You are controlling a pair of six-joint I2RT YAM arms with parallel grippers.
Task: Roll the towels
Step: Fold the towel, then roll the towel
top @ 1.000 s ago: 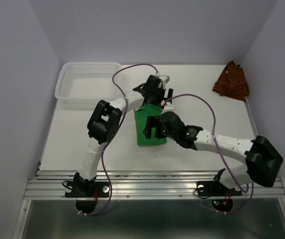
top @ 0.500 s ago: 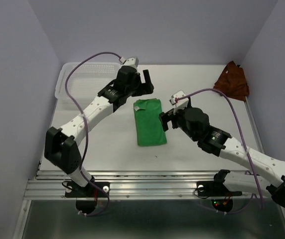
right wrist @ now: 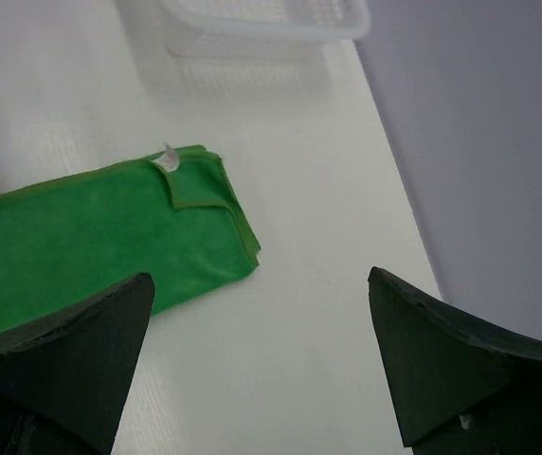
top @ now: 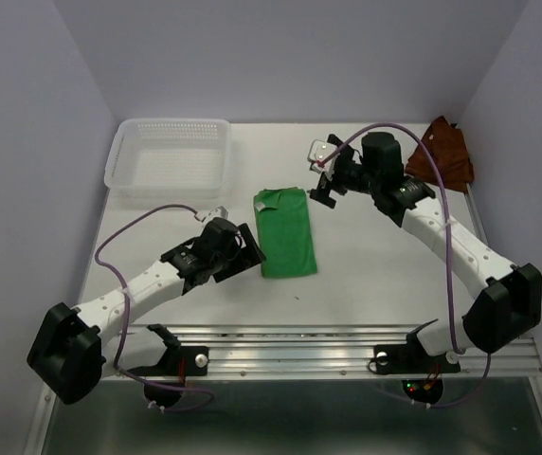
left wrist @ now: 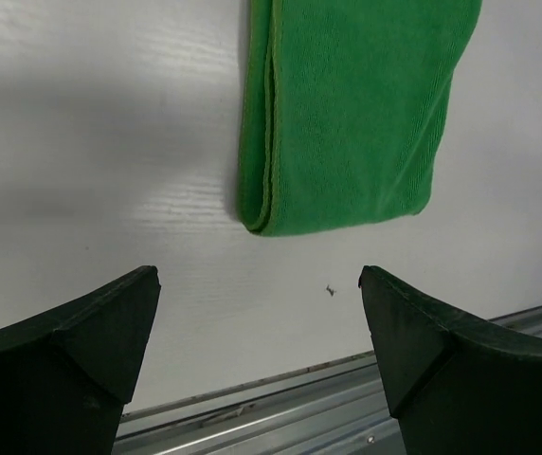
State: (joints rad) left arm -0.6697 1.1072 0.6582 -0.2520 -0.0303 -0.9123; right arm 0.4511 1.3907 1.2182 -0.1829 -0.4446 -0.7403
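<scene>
Left hand [top: 249,254] is moving with its jaws spread wide and empty just off the near end of the green towel [top: 285,232]. The towel's short folded edge lies straight ahead of its fingertips in the wrist view, a likely starting edge for the roll. Right hand [top: 323,194], equally wide and holding nothing, hovers beside the far end of the same strip, where a small pale tag [right wrist: 167,156] sits by a turned-over corner. Behind it, by the wall, the rust towel [top: 440,156] lies crumpled, apparently awaiting its turn. Folded long and narrow, flat on the worktop [top: 385,256] between both hands, the green towel looks prepared for rolling, which has not yet begun. Neither hand touches the worktop.
</scene>
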